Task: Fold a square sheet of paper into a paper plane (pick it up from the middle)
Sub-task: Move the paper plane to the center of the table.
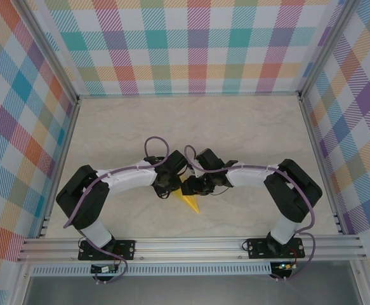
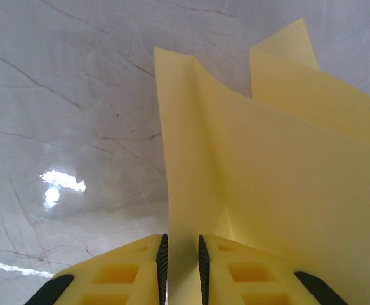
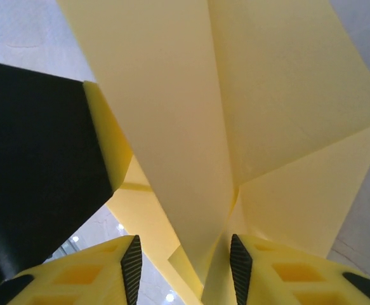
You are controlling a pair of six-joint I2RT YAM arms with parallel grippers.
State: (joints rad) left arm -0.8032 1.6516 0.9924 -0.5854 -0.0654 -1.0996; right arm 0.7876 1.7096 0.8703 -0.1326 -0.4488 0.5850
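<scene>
Table: you're working over the pale marble-patterned tabletop (image 1: 235,127), which is sitting between checked fabric walls (image 1: 197,44).
Arms: your white-and-black left arm (image 1: 124,178) and right arm (image 1: 254,175) are bending inward, and their wrists are meeting near the middle of the table.
Paper: the bright-yellow folded paper (image 1: 190,203) is sitting between the two wrists, with its pointed tip aiming toward the near edge.
Left gripper (image 2: 182,244): it's pinching narrow on a fold of the paper, with the pads pressing both faces.
Right gripper (image 3: 185,254): it's straddling the centre crease at a wider gap, and daylight is showing beside one pad, so it isn't clamping.
</scene>
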